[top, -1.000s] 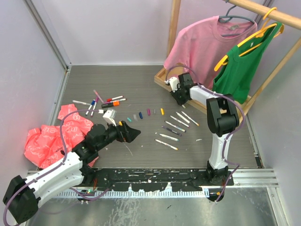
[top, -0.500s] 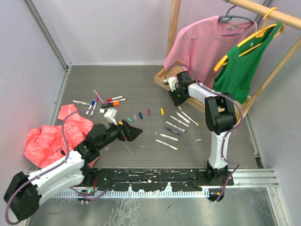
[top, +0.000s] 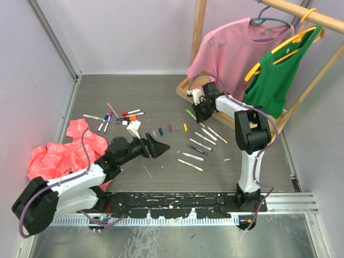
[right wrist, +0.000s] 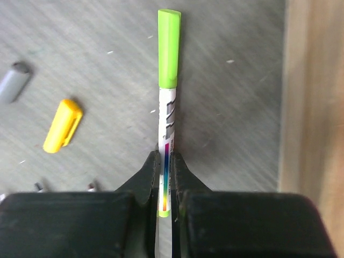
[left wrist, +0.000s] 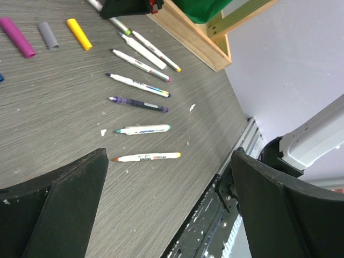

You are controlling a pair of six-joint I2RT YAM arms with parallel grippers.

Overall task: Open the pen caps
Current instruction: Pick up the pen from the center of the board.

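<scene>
Right gripper (right wrist: pixel 165 161) clamped on slim white-barrelled pen (right wrist: pixel 167 115), lime-green plastic cap (right wrist: pixel 169 48) fitted, pointing away, beside light wooden frame base (right wrist: pixel 312 107). Left gripper (left wrist: pixel 167 161) fingers wide apart.

The table (top: pixel 156 88) lies bare across its far middle — room to pass between the cluster of capped pens (top: pixel 132 113) and the wooden rack base (top: pixel 183 89); nearer, the row of loose caps (top: pixel 169 128) and the fan of uncapped pens (top: pixel 200 144) fill the centre. The pink bag (top: pixel 51 158) blocks the left side; the pink shirt (top: pixel 231 51) and green top (top: pixel 274 80) crowd the far right corner.
</scene>
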